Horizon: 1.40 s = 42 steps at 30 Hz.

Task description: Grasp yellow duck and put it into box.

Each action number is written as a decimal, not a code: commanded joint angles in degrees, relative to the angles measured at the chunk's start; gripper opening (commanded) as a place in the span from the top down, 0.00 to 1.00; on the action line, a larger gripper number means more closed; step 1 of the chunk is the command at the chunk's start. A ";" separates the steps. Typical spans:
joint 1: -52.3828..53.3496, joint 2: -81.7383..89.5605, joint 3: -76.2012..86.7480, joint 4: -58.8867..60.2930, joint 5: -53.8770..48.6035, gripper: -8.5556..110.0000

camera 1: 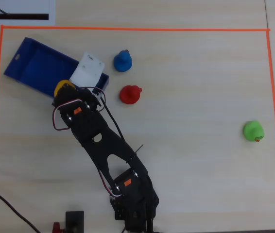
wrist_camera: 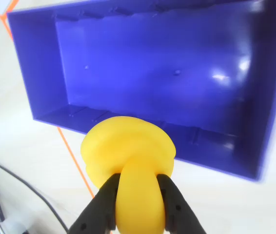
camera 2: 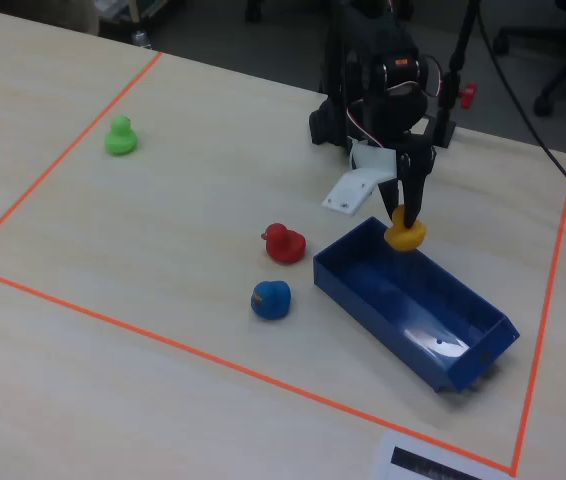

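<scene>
While clamped in gripper (wrist_camera: 139,192) | yellow duck (wrist_camera: 128,168) beak hidden | box (wrist_camera: 167,73) far corner cropped

duck (camera 2: 403,234) in hand (camera 2: 404,221), above box (camera 2: 363,290) edge

Four toy ducks, one each: yellow duck (camera 2: 404,235), red duck (camera 2: 284,243), blue duck (camera 2: 271,299), green duck (camera 2: 119,137), one blue box (camera 2: 395,287), one gripper (camera 2: 404,222).

Your arm (camera 1: 103,141): extended from lower centre toward upper left in the overhead view. Your gripper (wrist_camera: 138,187): black fingers (wrist_camera: 104,204) clamped, load held between them, pointing downward.
</scene>
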 commanded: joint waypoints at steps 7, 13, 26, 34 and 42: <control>0.18 -4.13 -0.53 -5.54 -2.37 0.65; 2.20 -3.16 -4.39 -1.93 -2.99 0.59; 6.15 53.17 29.97 15.29 -23.47 0.93; 27.25 80.51 59.59 16.70 -44.74 0.93; 33.31 88.33 75.06 18.54 -49.48 0.93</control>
